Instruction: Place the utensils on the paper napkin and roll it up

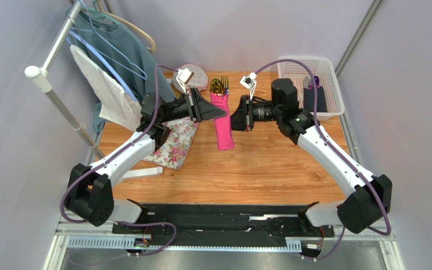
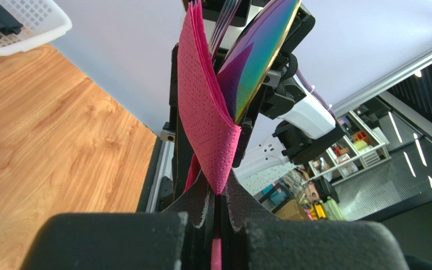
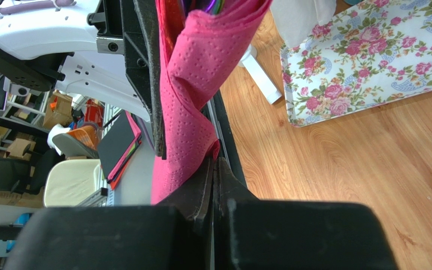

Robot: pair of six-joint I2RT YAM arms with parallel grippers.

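**A:** Left gripper (image 2: pixel 218 194), state?

**B:** Jaws nipped tight on one edge of the thin magenta-pink paper napkin (image 2: pixel 207 112). It stands straight off the fingertips as a folded sleeve. The right gripper (image 3: pixel 215 174) is likewise clamped, on the opposite edge. So the napkin sits pinched between the two, tips nearly meeting.

**A:** Why both sides?

**B:** My read is that the double pinch holds the fold shut round the cutlery so it can be turned into a roll. Drop one side and it probably flops open.

**A:** And the small gold-coloured metal utensils (image 1: pixel 220 85)?

**B:** Inside the fold. Just past the left fingertips a shiny curved metal piece (image 2: pixel 260 50) shows between the layers, with rainbow glare. I can't tell which utensil it is. From above, the round spoon bowl (image 1: pixel 217 86) and the thin fork tines (image 1: pixel 224 82) poke out of the napkin's far end, beyond both grippers.

**A:** Anything hidden?

**B:** The handles are fully wrapped. I can't tell how many turns are made, or whether the napkin's near end touches the wooden table (image 1: pixel 269 169). The floral-print cloth (image 3: pixel 370 56) lies out past the left gripper. The white plastic basket (image 1: pixel 311 67) is well behind the right one, and its dark contents are too small to call.
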